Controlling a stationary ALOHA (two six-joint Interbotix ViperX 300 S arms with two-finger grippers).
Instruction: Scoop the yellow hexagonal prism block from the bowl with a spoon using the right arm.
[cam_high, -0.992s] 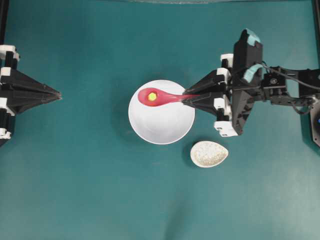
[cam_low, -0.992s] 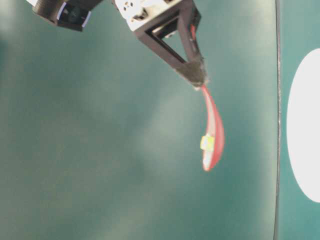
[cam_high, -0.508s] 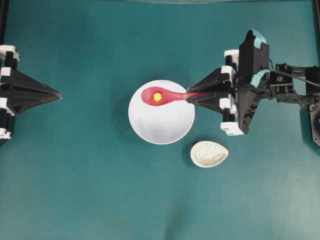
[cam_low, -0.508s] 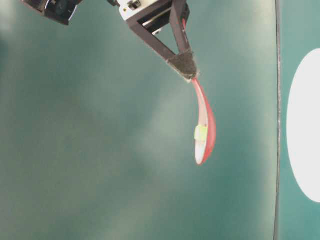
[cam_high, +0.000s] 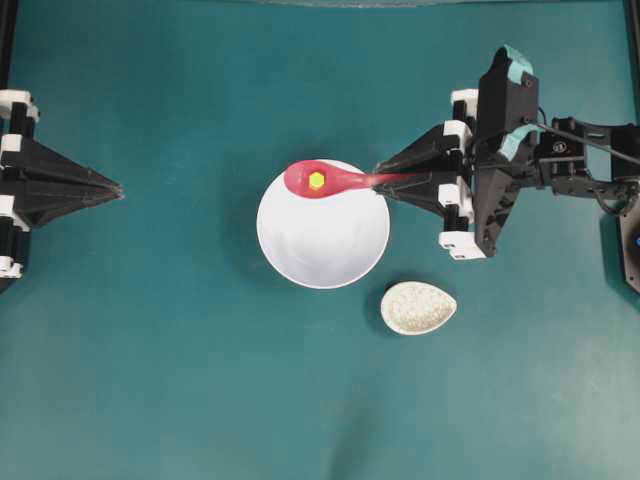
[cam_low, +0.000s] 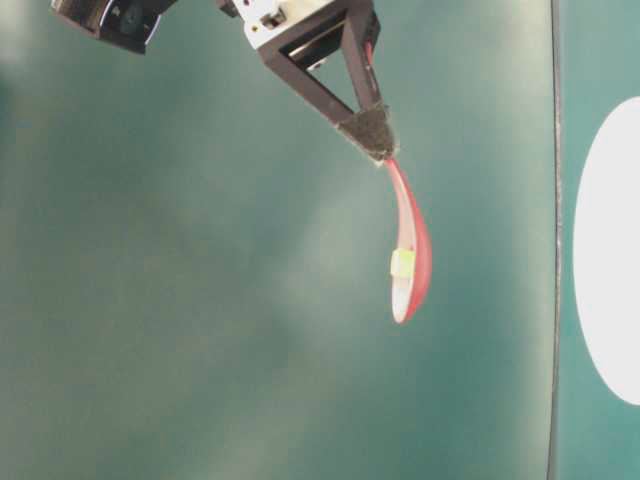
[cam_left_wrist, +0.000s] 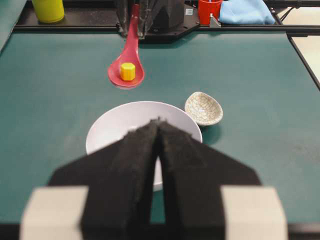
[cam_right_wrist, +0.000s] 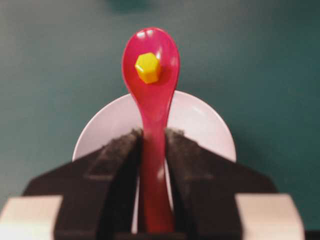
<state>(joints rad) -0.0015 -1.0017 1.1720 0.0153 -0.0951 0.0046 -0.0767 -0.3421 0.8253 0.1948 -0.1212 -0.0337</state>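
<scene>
1. In the overhead view the right gripper (cam_high: 378, 181) sits right of centre, its pointed tip aimed left at the bowl (cam_high: 330, 250).
2. Its jaws are partly closed and clamp the handle of the spoon (cam_high: 335, 181); the right wrist view shows the pink-red handle pinched between the two black fingers (cam_right_wrist: 117, 160), one on each side.
3. The spoon reaches leftward out of the jaws, and its deep oval end lies over the upper rim of the bowl in the overhead view.
4. The yellow hexagonal prism block (cam_high: 316, 181) rests in the spoon's oval end, well beyond the jaw tips and apart from them.
5. The left wrist view shows the loaded spoon raised above the table, with the bowl lower in the frame.
6. The speckled spoon rest (cam_high: 418, 307) lies on the table just lower right of the bowl.
7. The left gripper (cam_high: 118, 188) is at the left edge, well apart from the bowl, its jaws pressed together on nothing.
</scene>
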